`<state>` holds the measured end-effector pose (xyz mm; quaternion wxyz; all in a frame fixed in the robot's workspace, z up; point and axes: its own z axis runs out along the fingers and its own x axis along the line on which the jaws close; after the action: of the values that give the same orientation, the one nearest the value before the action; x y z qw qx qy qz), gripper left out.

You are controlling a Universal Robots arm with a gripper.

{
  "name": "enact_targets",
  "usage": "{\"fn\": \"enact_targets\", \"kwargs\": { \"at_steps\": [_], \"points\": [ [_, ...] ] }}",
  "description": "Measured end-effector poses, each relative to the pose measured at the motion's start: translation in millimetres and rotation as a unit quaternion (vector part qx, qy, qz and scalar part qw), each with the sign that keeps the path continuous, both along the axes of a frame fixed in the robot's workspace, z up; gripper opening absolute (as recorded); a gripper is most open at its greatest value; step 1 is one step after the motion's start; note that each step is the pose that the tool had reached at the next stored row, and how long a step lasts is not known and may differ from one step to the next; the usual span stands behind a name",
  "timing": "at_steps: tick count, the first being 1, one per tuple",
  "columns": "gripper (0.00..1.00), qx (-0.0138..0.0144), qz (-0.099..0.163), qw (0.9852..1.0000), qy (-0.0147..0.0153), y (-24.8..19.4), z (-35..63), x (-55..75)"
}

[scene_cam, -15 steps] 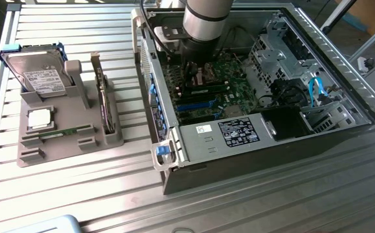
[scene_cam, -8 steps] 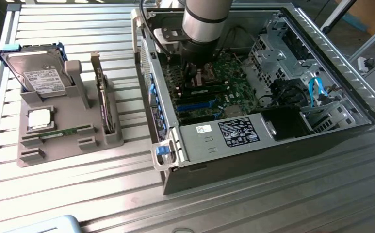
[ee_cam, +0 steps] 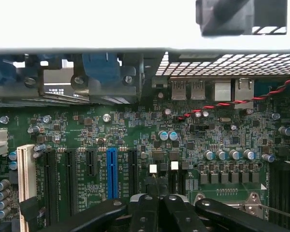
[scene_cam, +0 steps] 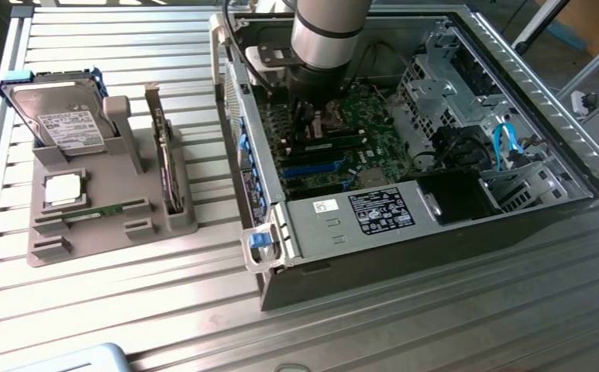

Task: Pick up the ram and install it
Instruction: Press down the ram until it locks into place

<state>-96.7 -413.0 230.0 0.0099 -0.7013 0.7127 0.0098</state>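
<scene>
Here the pincer (ee_cam: pixel 157 193) is hovering pressed together over the motherboard (ee_cam: pixel 135 140), while the ram (scene_cam: pixel 108 209) is lying in the holder (scene_cam: pixel 103 225) at left.

- White sticker (scene_cam: pixel 326 206) on the metal power supply housing (scene_cam: pixel 320 225): bears the number "65" or similar, the digits not certain.
- Black label (scene_cam: pixel 383 211) on the same housing: dense white print, unreadable.
- White label (scene_cam: pixel 70 126) on the hard drive (scene_cam: pixel 56 116): lines of print, unreadable.
- Motherboard (ee_cam: pixel 135 130): small white silkscreen beside the slots, unreadable.
</scene>
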Motion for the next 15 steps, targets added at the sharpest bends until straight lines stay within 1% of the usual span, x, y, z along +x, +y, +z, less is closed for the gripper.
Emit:
{"fn": "enact_targets", "kwargs": {
  "at_steps": [15],
  "points": [
    [0.11, 0.0003, 0.000, 1.0000, -0.0002, 0.0, 0.3, 0.1]
  ]
}}
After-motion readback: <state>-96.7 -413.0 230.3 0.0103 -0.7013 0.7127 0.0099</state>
